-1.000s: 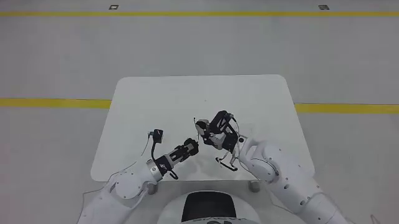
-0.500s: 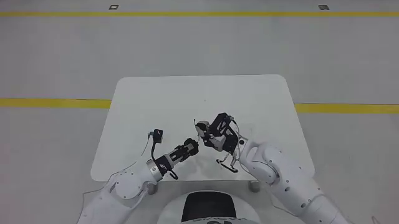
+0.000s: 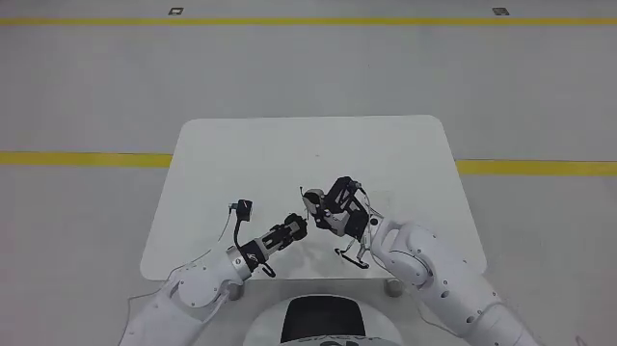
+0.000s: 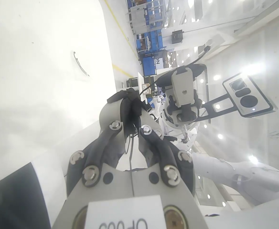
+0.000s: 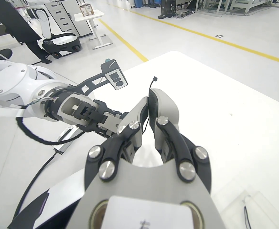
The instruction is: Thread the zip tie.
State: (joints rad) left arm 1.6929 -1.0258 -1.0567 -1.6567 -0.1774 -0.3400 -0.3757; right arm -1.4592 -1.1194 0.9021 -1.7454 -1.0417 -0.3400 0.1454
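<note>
A thin black zip tie (image 5: 146, 123) stands pinched between the pads of my right gripper (image 5: 149, 98), which is shut on it. Its small square head (image 5: 155, 78) sticks out past the fingertips and shows above the table as the zip tie head (image 3: 301, 190). My left gripper (image 4: 130, 101) is shut too, with a thin black strap (image 4: 130, 152) running down between its fingers. The two grippers nearly touch over the table's front middle: left gripper (image 3: 296, 224), right gripper (image 3: 311, 209). In the right wrist view the left gripper (image 5: 113, 119) lies just behind my right fingers.
A second black zip tie (image 4: 81, 64) lies loose on the white table (image 3: 289, 144). Another black tie (image 5: 245, 209) rests in a clear tray just right of the table's middle. The wrist camera brackets (image 3: 241, 209) stick out beside the arms.
The right gripper has edged slightly toward the left gripper. Both stay shut.
</note>
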